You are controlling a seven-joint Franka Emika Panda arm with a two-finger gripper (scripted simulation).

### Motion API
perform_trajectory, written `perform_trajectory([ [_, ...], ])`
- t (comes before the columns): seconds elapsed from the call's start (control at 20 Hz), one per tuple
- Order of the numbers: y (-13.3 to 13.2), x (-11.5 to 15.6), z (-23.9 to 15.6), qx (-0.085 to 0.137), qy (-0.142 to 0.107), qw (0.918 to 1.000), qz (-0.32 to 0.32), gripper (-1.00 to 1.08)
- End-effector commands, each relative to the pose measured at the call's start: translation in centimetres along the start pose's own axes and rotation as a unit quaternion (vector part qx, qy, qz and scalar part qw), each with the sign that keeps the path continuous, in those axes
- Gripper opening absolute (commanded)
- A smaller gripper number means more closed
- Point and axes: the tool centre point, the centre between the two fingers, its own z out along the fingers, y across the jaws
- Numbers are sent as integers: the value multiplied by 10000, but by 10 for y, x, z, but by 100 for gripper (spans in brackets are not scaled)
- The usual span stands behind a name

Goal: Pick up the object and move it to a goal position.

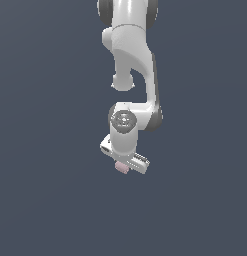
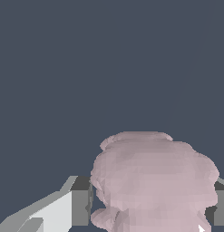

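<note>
The object (image 1: 122, 167) is a tiny pale pink lumpy blob that peeks out under the white gripper hand in the exterior view. In the wrist view the object (image 2: 152, 183) fills the space between the two fingers, and one grey finger pad (image 2: 80, 206) presses against its side. My gripper (image 1: 124, 166) is shut on the object, and the hand covers most of it in the exterior view. The gripper (image 2: 149, 208) shows in the wrist view with only its finger ends in sight.
The white arm (image 1: 132, 60) reaches in from the exterior view's top. A plain dark grey-blue surface (image 1: 45, 200) lies all around.
</note>
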Motion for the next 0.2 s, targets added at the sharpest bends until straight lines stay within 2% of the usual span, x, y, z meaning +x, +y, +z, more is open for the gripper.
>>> perform_trajectory([
  [0.0,-8,-1,-1,-3,1,10000,11,-100],
  [0.15,-10,-1,-2,-3,1,10000,11,-100],
])
